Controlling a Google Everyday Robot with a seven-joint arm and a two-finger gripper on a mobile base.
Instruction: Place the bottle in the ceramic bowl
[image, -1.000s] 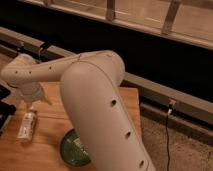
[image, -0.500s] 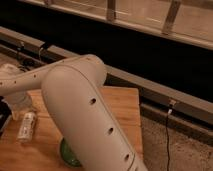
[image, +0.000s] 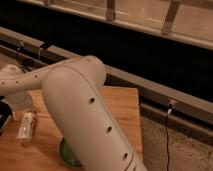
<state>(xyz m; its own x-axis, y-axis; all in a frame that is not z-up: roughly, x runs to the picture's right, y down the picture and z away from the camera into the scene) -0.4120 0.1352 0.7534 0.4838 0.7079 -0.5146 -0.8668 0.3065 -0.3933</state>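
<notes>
The bottle (image: 26, 126) lies on the left of the wooden worktop (image: 120, 107), apart from the green bowl (image: 68, 154) half hidden behind the arm (image: 85, 115), and the pincer (image: 24, 106) hangs just above the bottle's far end, released or clenched I cannot tell.

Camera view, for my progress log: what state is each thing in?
Ceramic bowl: upright, largely hidden by the arm.
Bottle: lying flat on the wooden table, outside the bowl.
Claw: low over the table's left, by the bottle's upper end.
</notes>
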